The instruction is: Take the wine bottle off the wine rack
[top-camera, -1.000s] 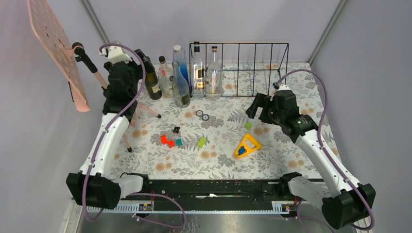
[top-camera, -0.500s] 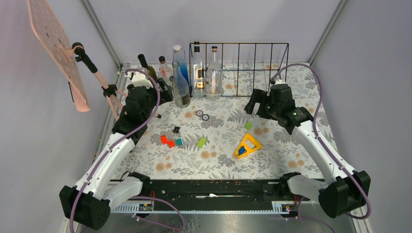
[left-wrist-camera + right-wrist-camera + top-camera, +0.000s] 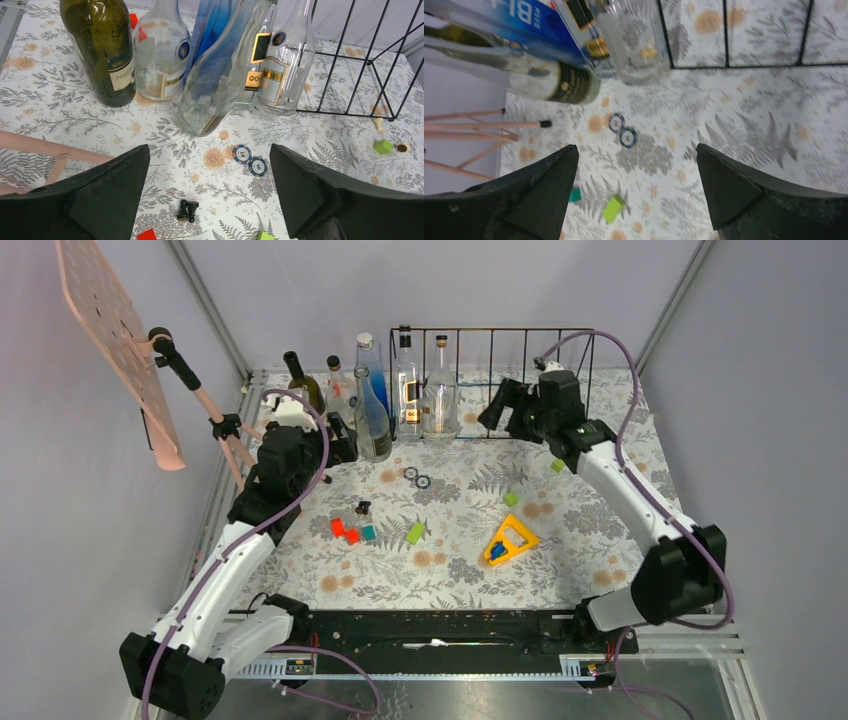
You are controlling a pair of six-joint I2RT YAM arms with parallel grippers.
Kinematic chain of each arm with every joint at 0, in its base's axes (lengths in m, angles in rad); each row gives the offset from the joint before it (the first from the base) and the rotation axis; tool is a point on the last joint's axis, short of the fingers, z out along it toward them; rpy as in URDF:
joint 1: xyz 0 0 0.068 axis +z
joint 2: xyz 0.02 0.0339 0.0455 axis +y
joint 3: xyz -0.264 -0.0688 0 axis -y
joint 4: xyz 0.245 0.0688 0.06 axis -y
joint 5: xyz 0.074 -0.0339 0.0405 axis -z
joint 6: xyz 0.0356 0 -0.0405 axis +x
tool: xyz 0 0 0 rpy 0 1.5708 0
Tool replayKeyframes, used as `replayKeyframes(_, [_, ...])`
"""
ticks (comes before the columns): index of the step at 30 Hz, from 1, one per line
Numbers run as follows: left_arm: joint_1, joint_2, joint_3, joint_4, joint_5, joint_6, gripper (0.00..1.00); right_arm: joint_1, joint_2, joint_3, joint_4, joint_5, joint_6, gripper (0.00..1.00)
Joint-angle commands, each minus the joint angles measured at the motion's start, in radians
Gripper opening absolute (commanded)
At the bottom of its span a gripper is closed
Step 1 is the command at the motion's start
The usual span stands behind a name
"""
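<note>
Just left of the wide-open right end effector (image 3: 636, 150), wine bottle (image 3: 440, 390) upright in wine rack (image 3: 500, 329).

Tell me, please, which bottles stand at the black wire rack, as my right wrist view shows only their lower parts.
Observer: A black-capped clear glass bottle and a tan-stoppered clear glass bottle stand upright at the left end of the black wire rack.
Operator: Thank you; is there a wine bottle elsewhere?
Observer: A dark green glass wine bottle stands upright outside the rack, further left.
Operator: Where is the left arm, please?
Observer: The left fingers are open and empty, near the green bottle.
</note>
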Motion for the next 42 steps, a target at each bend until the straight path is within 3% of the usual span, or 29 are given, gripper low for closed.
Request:
replayKeyframes(1, [-0.001, -0.025, 0.006, 0.032, 0.008, 0.013, 0.99, 0.000, 0.116, 0.123, 0.184, -0.058, 0.060, 0.93])
replayKeyframes(8, [-0.001, -0.040, 0.001, 0.015, 0.006, 0.031, 0.99, 0.000, 0.372, 0.429, 0.144, -0.090, -0.011, 0.85])
replayKeyframes(22, [0.015, -0.022, 0.009, 0.012, 0.043, 0.034, 0.99, 0.015, 0.770, 0.840, 0.232, -0.143, -0.082, 0.83])
replayKeyframes(29, [0.042, -0.020, 0.009, 0.016, 0.067, 0.026, 0.98, 0.043, 0.980, 1.190, 0.105, -0.106, -0.143, 0.76])
replayKeyframes(42, [0.089, -0.015, 0.006, 0.027, 0.120, 0.003, 0.97, 0.052, 1.061, 1.207, 0.209, -0.006, -0.191, 0.70])
